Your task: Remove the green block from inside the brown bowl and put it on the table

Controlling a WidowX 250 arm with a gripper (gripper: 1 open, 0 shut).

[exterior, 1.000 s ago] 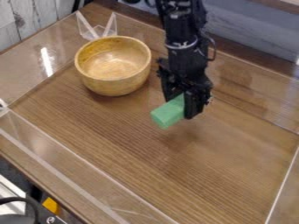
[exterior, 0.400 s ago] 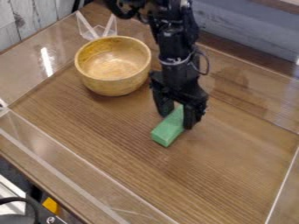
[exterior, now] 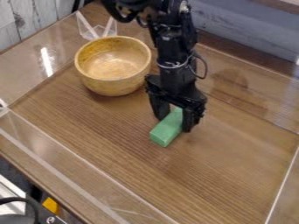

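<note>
One light, stiff green block (exterior: pixel 166 131), best pinched across its narrow sides, is straddled mid-frame by the spread hand (exterior: pixel 176 120).

the table (exterior: pixel 105 149) looks like brown wood-grain laminate with fine straight lines, smooth and faintly shiny, catching pale reflections near its far edge. low walls of clear glossy plastic (exterior: pixel 47 144) edge it. the brown bowl (exterior: pixel 114 65) appears to be turned wood, light brown with a thick rim, its paler inside showing a soft satin sheen. the green block (exterior: pixel 166 130) is plain bright green, matt and smooth. the gripper (exterior: pixel 176 118) is dark, mostly matt black, like hard plastic or painted metal.
</note>
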